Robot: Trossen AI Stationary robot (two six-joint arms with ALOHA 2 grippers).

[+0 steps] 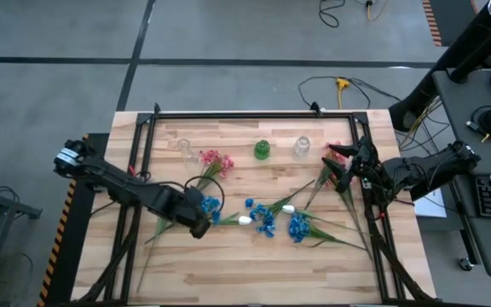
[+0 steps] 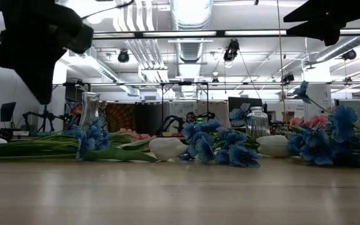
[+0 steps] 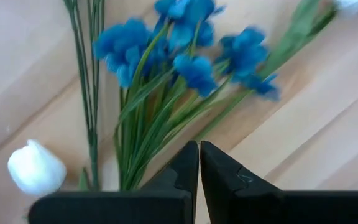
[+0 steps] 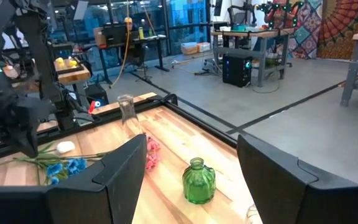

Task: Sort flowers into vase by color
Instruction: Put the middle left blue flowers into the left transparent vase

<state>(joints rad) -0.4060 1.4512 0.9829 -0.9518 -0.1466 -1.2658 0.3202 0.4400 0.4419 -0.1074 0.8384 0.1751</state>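
Note:
Flowers lie scattered on the wooden table: a blue sprig point(image 1: 210, 205) at the left, more blue sprigs point(image 1: 298, 226) and white buds point(image 1: 245, 220) in the middle, and a pink sprig point(image 1: 216, 162) resting by a clear vase point(image 1: 184, 149). A green vase point(image 1: 262, 150) and another clear vase point(image 1: 302, 147) stand at the far side. My left gripper point(image 1: 200, 227) is shut and points down over the green stems of the left blue sprig point(image 3: 185, 50), above the table. My right gripper point(image 4: 191, 142) stands open at the table's right, level, facing the green vase point(image 4: 199, 182).
A black metal frame point(image 1: 254, 113) runs along the table's far edge and down both sides. Another pink sprig point(image 1: 337, 152) lies close to my right gripper. Long green stems point(image 1: 348, 243) trail toward the near right. Bare wood point(image 1: 254, 277) spans the near edge.

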